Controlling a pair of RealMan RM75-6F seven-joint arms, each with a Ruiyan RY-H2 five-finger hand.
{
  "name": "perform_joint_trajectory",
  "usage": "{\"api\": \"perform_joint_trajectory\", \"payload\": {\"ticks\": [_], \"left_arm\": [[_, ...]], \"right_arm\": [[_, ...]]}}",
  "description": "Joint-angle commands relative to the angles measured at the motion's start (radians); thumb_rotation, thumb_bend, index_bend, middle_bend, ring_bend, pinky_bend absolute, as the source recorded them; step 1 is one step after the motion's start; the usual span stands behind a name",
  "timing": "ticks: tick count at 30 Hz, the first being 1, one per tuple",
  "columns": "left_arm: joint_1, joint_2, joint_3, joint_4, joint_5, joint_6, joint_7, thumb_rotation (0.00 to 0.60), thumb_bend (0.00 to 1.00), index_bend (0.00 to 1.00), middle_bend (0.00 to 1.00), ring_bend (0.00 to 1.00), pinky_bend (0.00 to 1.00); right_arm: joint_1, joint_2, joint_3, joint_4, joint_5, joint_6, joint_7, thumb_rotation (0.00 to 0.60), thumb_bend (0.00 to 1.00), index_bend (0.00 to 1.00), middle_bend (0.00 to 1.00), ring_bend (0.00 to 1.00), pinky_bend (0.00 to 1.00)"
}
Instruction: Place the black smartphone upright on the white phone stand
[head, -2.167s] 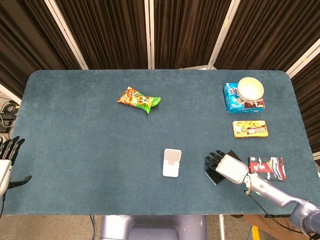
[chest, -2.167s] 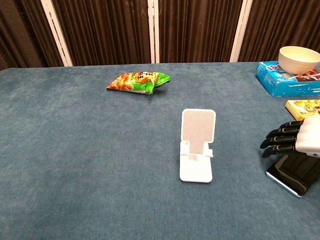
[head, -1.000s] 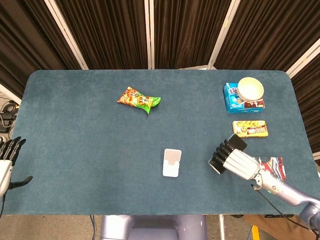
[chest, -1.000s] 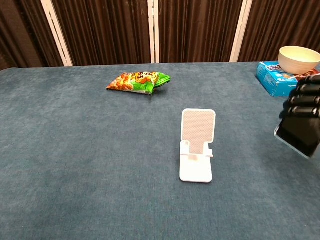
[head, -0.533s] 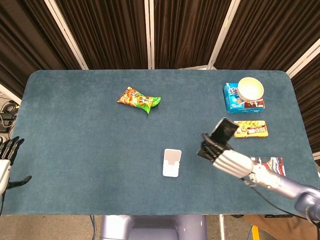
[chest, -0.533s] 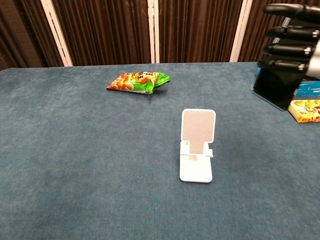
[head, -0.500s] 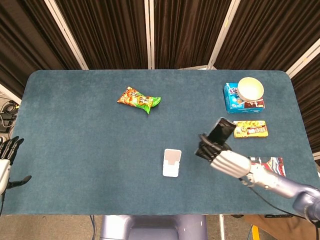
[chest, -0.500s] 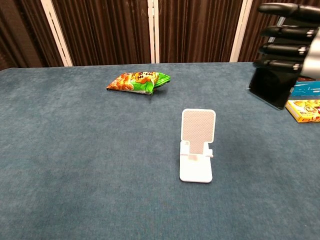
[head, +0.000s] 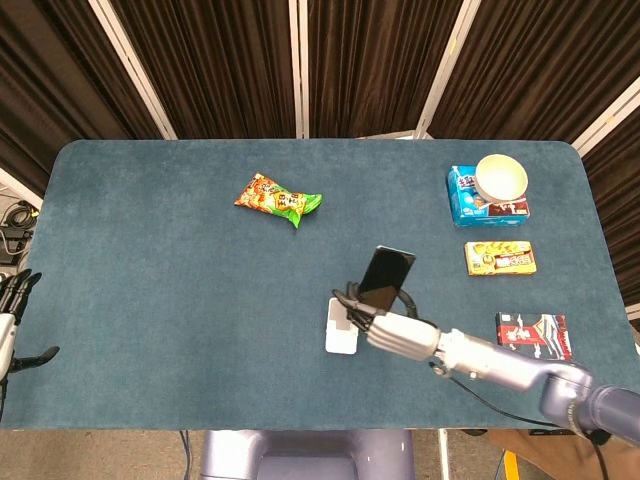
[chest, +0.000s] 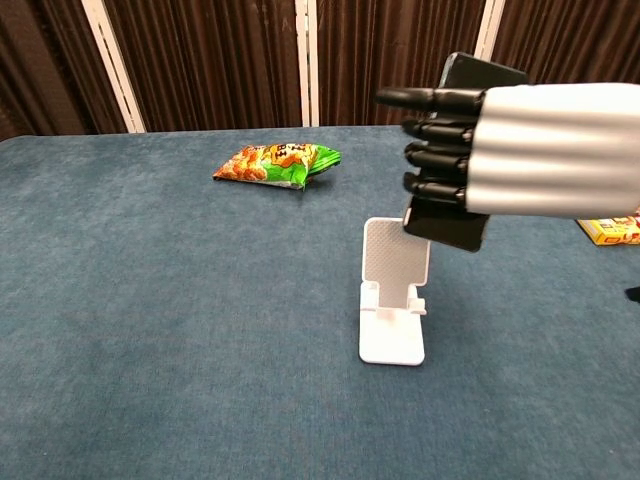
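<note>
The white phone stand (chest: 392, 297) stands near the table's front middle; in the head view the stand (head: 340, 332) is partly covered by my right hand. My right hand (chest: 500, 150) grips the black smartphone (chest: 461, 225) upright, held in the air just above and slightly right of the stand. From the head camera the smartphone (head: 386, 276) tilts up out of the right hand (head: 395, 329). The phone does not touch the stand. My left hand (head: 12, 305) hangs at the far left edge, off the table, fingers spread and holding nothing.
An orange and green snack bag (head: 279, 199) lies at the back left of centre. On the right sit a white bowl (head: 500, 178) on a blue box (head: 462, 201), a yellow box (head: 500, 258) and a red and black packet (head: 532, 334).
My right hand picked the smartphone off the table at the right, lifted it, and carried it left until it hangs over the stand. The left hand stayed put.
</note>
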Motion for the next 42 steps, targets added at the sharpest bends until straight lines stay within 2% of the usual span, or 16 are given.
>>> {"api": "perform_joint_trajectory", "payload": {"ticks": [1, 8, 16, 26, 42], "left_arm": [[-0.001, 0.001, -0.002, 0.001, -0.003, -0.001, -0.003, 0.600, 0.00, 0.00, 0.00, 0.00, 0.00], [-0.006, 0.005, -0.008, 0.012, -0.019, -0.016, -0.024, 0.600, 0.00, 0.00, 0.00, 0.00, 0.00], [-0.007, 0.007, -0.010, 0.021, -0.011, -0.014, -0.045, 0.600, 0.00, 0.00, 0.00, 0.00, 0.00], [-0.007, 0.009, -0.009, 0.021, -0.012, -0.016, -0.050, 0.600, 0.00, 0.00, 0.00, 0.00, 0.00], [-0.006, 0.014, -0.008, 0.021, -0.006, -0.013, -0.063, 0.600, 0.00, 0.00, 0.00, 0.00, 0.00]], "right_arm": [[0.030, -0.018, 0.024, -0.039, 0.020, -0.066, -0.034, 0.600, 0.49, 0.63, 0.51, 0.26, 0.06], [0.057, -0.055, 0.037, -0.066, 0.024, -0.135, -0.068, 0.600, 0.51, 0.64, 0.51, 0.26, 0.05], [0.065, -0.107, 0.055, -0.047, 0.047, -0.191, -0.119, 0.600, 0.52, 0.64, 0.51, 0.26, 0.03], [0.032, -0.152, 0.061, -0.027, 0.090, -0.239, -0.225, 0.600, 0.52, 0.64, 0.51, 0.27, 0.02], [0.001, -0.185, 0.034, -0.018, 0.100, -0.255, -0.284, 0.600, 0.52, 0.63, 0.48, 0.27, 0.01]]}}
